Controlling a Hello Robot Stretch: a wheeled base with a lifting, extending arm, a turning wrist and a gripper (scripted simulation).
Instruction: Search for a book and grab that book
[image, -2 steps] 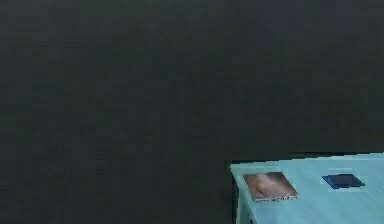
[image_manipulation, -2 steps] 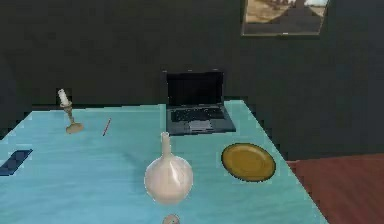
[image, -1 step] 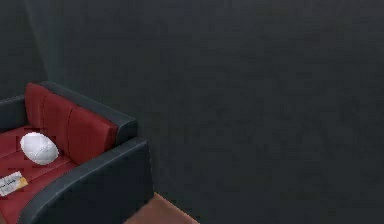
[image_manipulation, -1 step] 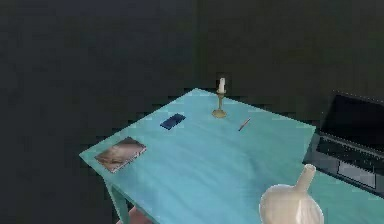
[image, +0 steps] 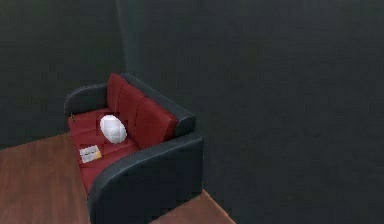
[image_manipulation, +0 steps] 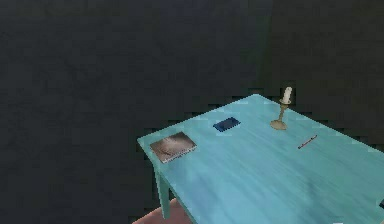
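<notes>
Forward view: two dark walls meet in a corner in the upper middle of the frame. A sofa (image: 140, 150) stands in the lower left, with a dark frame and red cushions, set at a slant so its near armrest comes toward the bottom middle. A round white cushion (image: 112, 128) lies on the seat against the red backrest. Just below and left of it, on the seat's front edge, lies a small pale flat thing (image: 90, 154), too small to tell whether it is a book. Brown wooden floor (image: 30, 185) fills the bottom left corner.

Arm side view: a turquoise table (image_manipulation: 260, 175) spreads across the lower right, against a dark wall. Near its left corner lies a flat rectangle (image_manipulation: 173, 147) with a grey-brown face. To the right and slightly higher lies a smaller dark blue flat rectangle (image_manipulation: 227, 125). Either could be the book, and which one cannot be told. Further right, near the table's far edge, a pale candle stands upright in a holder (image_manipulation: 284, 112). Below and right of it lies a thin dark stick-like thing (image_manipulation: 307, 146), perhaps a pen.

The state of the claw cannot be told.
</notes>
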